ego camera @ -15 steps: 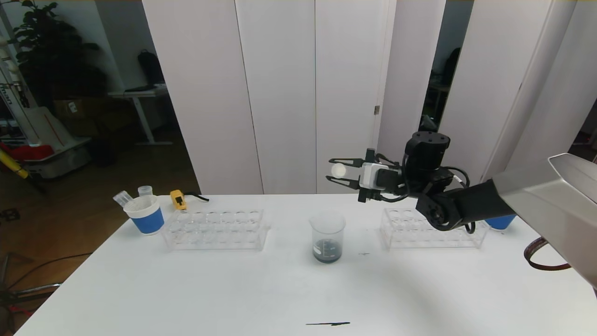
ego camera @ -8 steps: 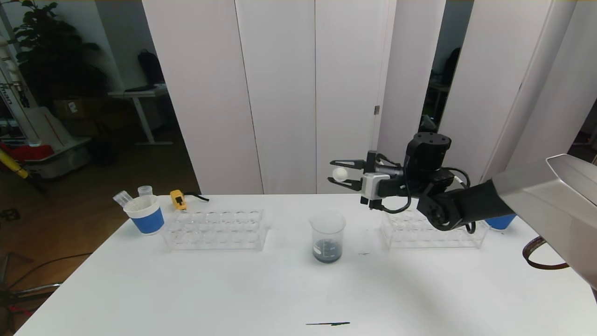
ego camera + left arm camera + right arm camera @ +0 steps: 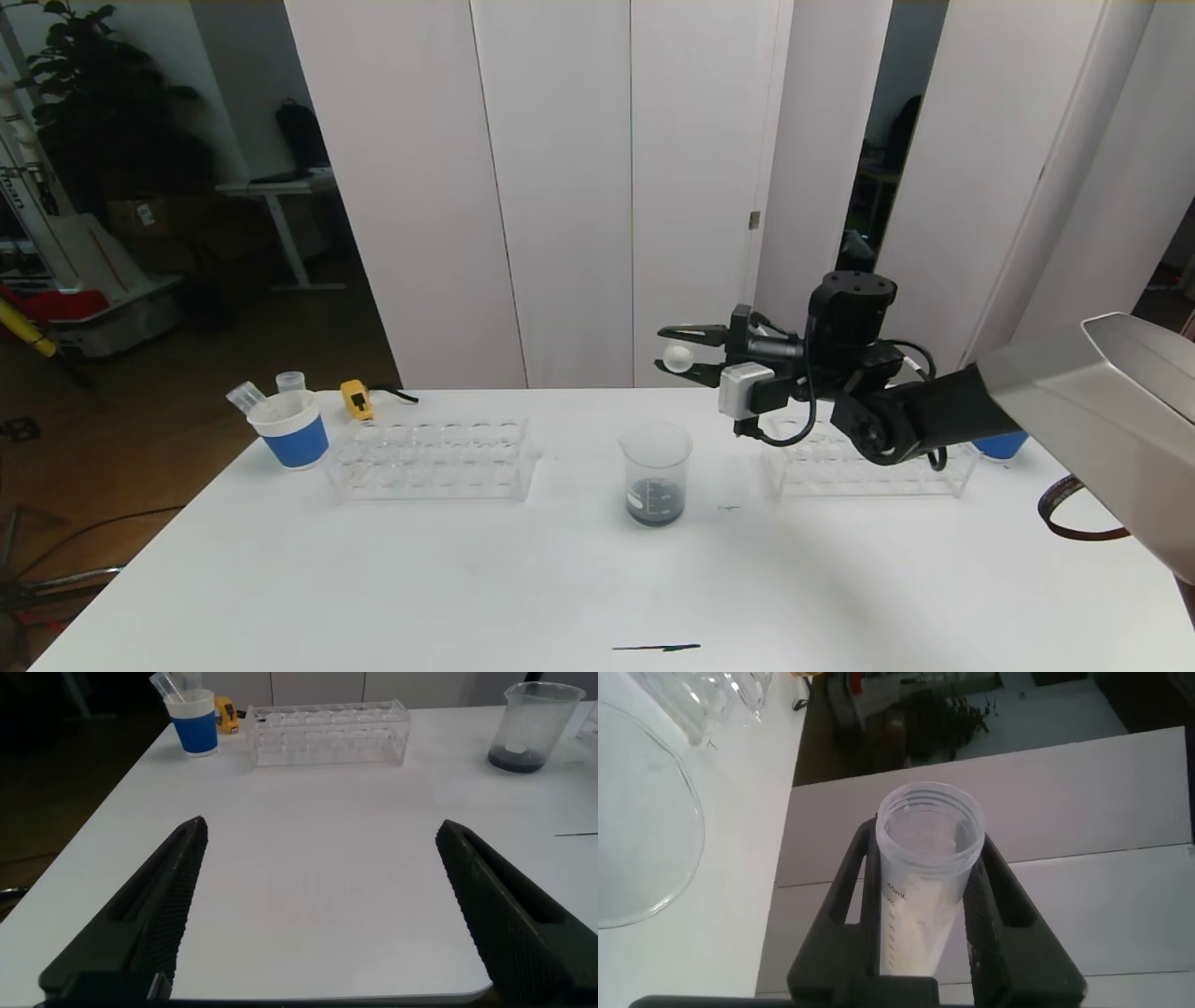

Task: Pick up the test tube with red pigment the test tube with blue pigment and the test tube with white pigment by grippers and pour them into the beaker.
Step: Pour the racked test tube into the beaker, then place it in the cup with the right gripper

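My right gripper point(image 3: 665, 350) is shut on the test tube with white pigment point(image 3: 676, 356), holding it roughly level in the air, above and just right of the beaker point(image 3: 655, 471). In the right wrist view the tube point(image 3: 924, 887) sits between the fingers with cream liquid lying along its lower side and its open mouth facing away from the wrist; the beaker's rim point(image 3: 691, 821) curves past beside it. The beaker holds dark liquid at its bottom. My left gripper point(image 3: 322, 829) hangs open over the table's near left part. The red and blue pigment tubes are out of view.
Two clear tube racks stand on the white table, one left point(image 3: 429, 457) and one right point(image 3: 868, 462) of the beaker. A blue cup point(image 3: 291, 431) with clear tubes and a small yellow object point(image 3: 356, 399) sit far left. Another blue cup point(image 3: 1001, 443) is behind my right arm.
The right wrist has rolled, and the white tube has dipped slightly above the beaker. The left gripper has not moved.
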Controlling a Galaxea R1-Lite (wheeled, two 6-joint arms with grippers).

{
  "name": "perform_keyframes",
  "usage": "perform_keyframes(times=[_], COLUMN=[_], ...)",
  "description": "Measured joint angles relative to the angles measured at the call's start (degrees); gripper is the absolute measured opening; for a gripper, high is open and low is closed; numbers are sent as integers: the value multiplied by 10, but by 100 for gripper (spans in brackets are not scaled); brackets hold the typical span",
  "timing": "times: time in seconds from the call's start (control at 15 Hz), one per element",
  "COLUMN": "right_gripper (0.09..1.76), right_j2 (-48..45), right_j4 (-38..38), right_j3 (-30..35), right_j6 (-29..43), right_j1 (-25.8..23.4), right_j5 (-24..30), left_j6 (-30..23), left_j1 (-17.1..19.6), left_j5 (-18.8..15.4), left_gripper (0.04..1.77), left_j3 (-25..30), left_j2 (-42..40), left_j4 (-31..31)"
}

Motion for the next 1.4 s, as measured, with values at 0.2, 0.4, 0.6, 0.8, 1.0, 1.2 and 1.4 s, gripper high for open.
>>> perform_keyframes(times=[0.2, 0.4, 0.6, 0.8, 1.0, 1.2, 1.4], right_gripper=[58, 58, 58, 58, 58, 58, 58], right_j2=[7, 12, 15, 17, 19, 20, 21], right_j4=[0, 0, 0, 1, 1, 1, 1], right_j3=[-1, -1, -1, -3, -10, -12, -13], right_j6=[-15, -61, -96, -114, -134, -142, -164], right_j1=[4, 5, 4, 4, 4, 4, 1], right_j5=[-2, -6, -12, -15, -19, -20, -20], left_j6=[0, 0, 0, 0, 0, 0, 0], left_j1=[0, 0, 0, 0, 0, 0, 0], left_j5=[0, 0, 0, 0, 0, 0, 0], left_gripper=[175, 175, 175, 175, 175, 175, 175], left_j3=[0, 0, 0, 0, 0, 0, 0], left_j2=[0, 0, 0, 0, 0, 0, 0], left_j4=[0, 0, 0, 0, 0, 0, 0])
